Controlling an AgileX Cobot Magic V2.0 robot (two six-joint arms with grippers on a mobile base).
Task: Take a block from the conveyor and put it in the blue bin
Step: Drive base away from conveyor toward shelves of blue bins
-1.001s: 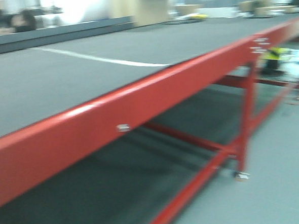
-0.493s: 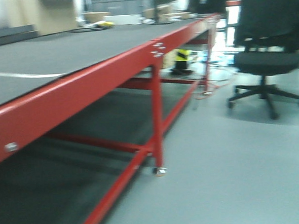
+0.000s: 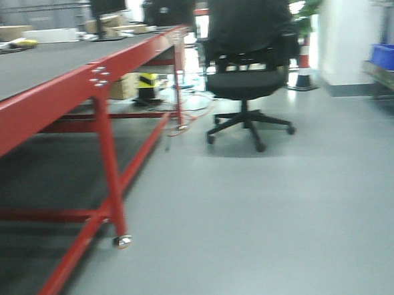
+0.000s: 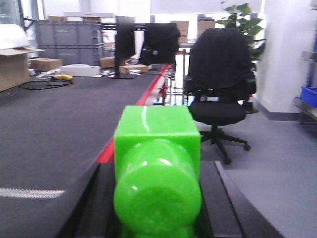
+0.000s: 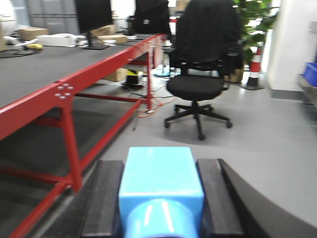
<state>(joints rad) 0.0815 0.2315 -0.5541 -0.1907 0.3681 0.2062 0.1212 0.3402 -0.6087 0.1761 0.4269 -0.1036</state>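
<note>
Blue bin (image 3: 387,55) on far-right shelf (image 3: 384,80), contents unclear through blur

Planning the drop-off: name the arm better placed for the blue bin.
Right, likely: right end effector holds a blue block over floor, blue bin ahead; left end effector, holding a green block, is over the conveyor edge.

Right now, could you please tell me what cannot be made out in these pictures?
Blue bin: front view, cut off by the right edge and blurred; contents unseen.
Left pincer: left wrist view, inner faces hidden by the green block.
Right pincer: right wrist view, inner faces hidden by the blue block.
Conveyor: front view, near end cut off by the left edge.
</note>
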